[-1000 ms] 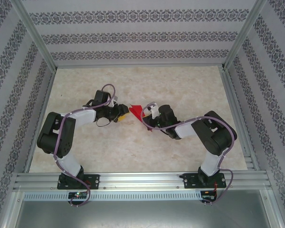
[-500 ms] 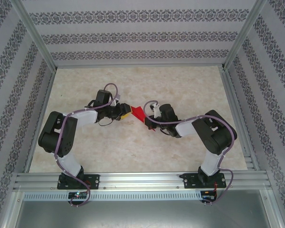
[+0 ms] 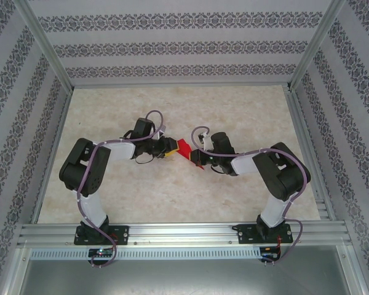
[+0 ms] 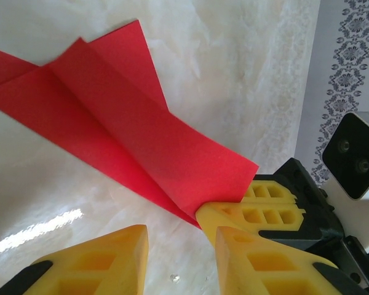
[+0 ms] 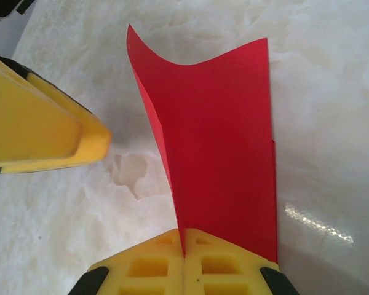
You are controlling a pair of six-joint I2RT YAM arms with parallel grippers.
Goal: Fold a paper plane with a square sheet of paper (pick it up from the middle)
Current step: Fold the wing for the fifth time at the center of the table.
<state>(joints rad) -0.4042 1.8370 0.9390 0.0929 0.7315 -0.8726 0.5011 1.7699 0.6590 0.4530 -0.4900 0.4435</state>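
The square sheet of paper point(image 3: 184, 149) is bright red and folded into a long creased strip with raised flaps point(image 4: 129, 132). It lies mid-table between the two grippers. My right gripper point(image 5: 184, 238) is shut on one end of the strip point(image 5: 215, 153), which stands on edge between its yellow pads. In the top view this gripper point(image 3: 197, 158) is at the paper's right end. My left gripper point(image 4: 181, 236) is open with bare table in the gap, just short of the held end. One of its fingers point(image 5: 46, 132) shows left of the paper, apart from it.
The table point(image 3: 172, 110) is pale marbled and bounded by aluminium rails point(image 3: 184, 232) at the near edge and patterned walls point(image 3: 172, 46) on three sides. The two wrists are close together at mid-table, and the right wrist's camera housing point(image 4: 357, 153) faces my left gripper.
My left arm has reached to the right, up to the paper, and its jaws have narrowed. The right gripper, still holding the paper, has shifted slightly right.
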